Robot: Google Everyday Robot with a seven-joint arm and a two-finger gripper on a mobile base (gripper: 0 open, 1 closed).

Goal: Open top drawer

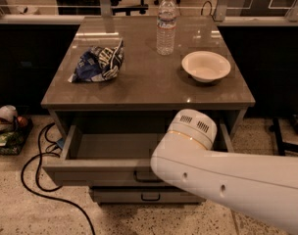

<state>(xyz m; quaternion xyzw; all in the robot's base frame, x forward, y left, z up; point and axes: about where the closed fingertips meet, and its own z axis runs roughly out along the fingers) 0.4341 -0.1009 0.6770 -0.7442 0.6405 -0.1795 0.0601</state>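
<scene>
The top drawer (92, 172) is pulled out of the grey cabinet, and its plain grey inside (114, 146) shows. Part of its black bar handle (139, 177) shows at the middle of the front. My white arm (212, 173) reaches in from the lower right, across the drawer's right half. My gripper is hidden behind this arm, somewhere by the drawer front near the handle.
A lower drawer (122, 195) with a black handle (150, 197) is shut beneath. The cabinet top (139, 89) holds a blue chip bag (99, 61), a water bottle (166, 24) and a white bowl (206, 66). A black cable (34, 180) and clutter (4, 126) lie on the floor at left.
</scene>
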